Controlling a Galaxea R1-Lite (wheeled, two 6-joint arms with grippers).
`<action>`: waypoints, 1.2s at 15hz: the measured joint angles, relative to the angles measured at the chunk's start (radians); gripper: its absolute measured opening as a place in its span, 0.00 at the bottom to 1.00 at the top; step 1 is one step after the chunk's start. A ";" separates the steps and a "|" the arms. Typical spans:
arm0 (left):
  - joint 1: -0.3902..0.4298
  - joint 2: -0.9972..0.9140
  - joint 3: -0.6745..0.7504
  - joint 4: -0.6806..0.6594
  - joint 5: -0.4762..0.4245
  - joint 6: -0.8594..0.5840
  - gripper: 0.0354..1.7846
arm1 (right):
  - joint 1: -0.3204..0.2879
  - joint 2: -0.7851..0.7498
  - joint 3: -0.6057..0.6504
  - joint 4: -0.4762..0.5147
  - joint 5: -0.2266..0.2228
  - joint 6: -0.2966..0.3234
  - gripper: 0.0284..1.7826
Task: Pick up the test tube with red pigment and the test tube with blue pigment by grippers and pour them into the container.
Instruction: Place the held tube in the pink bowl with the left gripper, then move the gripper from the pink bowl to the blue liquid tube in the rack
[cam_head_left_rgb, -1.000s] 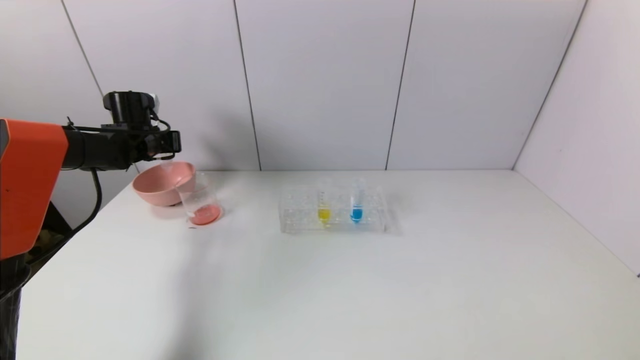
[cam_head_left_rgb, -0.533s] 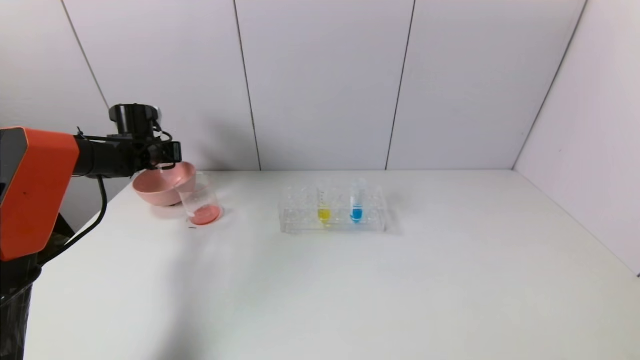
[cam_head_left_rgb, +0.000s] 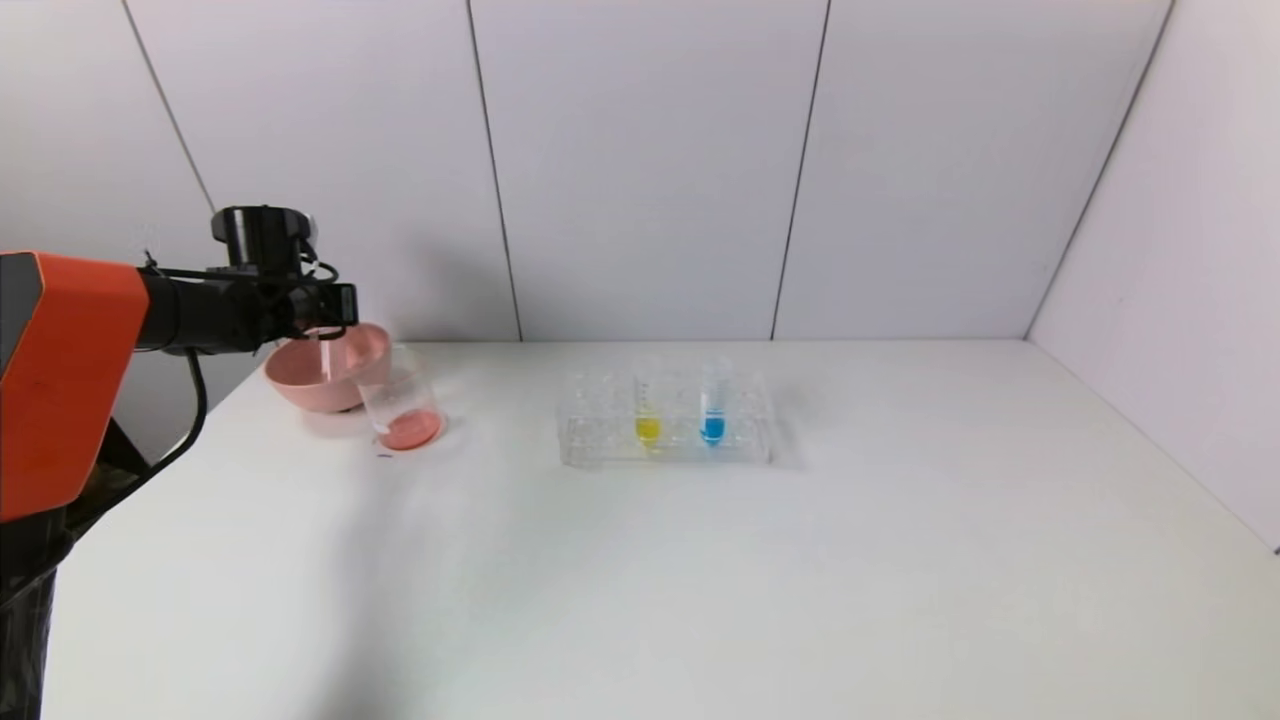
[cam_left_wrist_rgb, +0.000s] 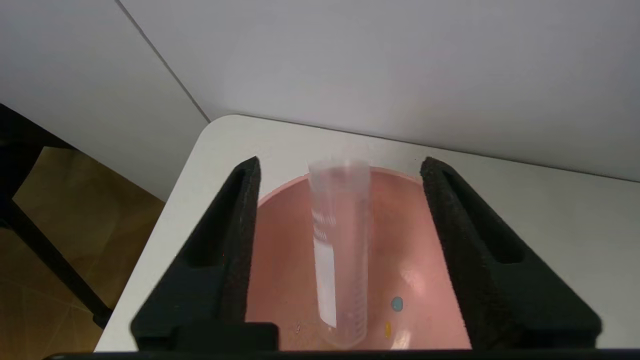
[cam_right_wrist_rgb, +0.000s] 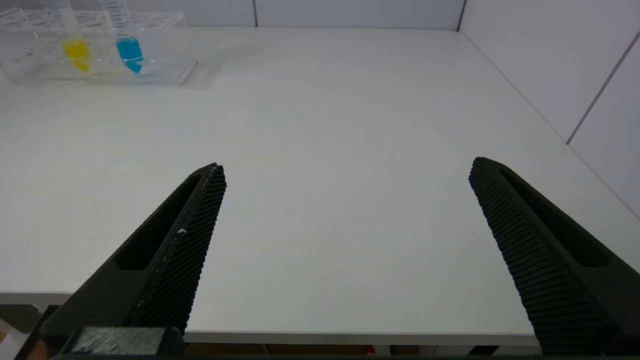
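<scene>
My left gripper (cam_head_left_rgb: 343, 305) hangs open over the pink bowl (cam_head_left_rgb: 300, 385) at the table's back left. A clear graduated test tube (cam_left_wrist_rgb: 340, 250) with no liquid showing in it stands loose between the wide-apart jaws of the left gripper (cam_left_wrist_rgb: 340, 162), touching neither, its lower end inside the bowl (cam_left_wrist_rgb: 280, 250). This tube (cam_head_left_rgb: 325, 362) appears upright and blurred. The container (cam_head_left_rgb: 400, 400), a glass beaker beside the bowl, holds red-orange liquid. The test tube with blue pigment (cam_head_left_rgb: 712, 405) stands in the clear rack (cam_head_left_rgb: 600, 440). My right gripper (cam_right_wrist_rgb: 347, 164) is open and empty near the table's front edge.
A yellow-liquid tube (cam_head_left_rgb: 647, 410) stands in the rack left of the blue one. Small blue and yellow spots lie in the bowl's bottom. Walls close the table at the back and the right. From the right wrist the blue tube (cam_right_wrist_rgb: 125, 40) and rack (cam_right_wrist_rgb: 165, 30) are far off.
My left gripper has opened and let go of the clear tube, which has dropped from the jaws down into the pink bowl. The arm lowered slightly first.
</scene>
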 joint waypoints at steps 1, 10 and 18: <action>0.001 -0.005 0.002 -0.002 0.001 0.000 0.73 | 0.000 0.000 0.000 0.000 0.000 0.000 1.00; -0.013 -0.159 0.161 -0.069 -0.003 -0.008 0.99 | 0.000 0.000 0.000 0.000 0.000 0.000 1.00; -0.061 -0.440 0.423 -0.187 -0.176 -0.025 0.99 | 0.000 0.000 0.000 0.000 0.000 0.000 1.00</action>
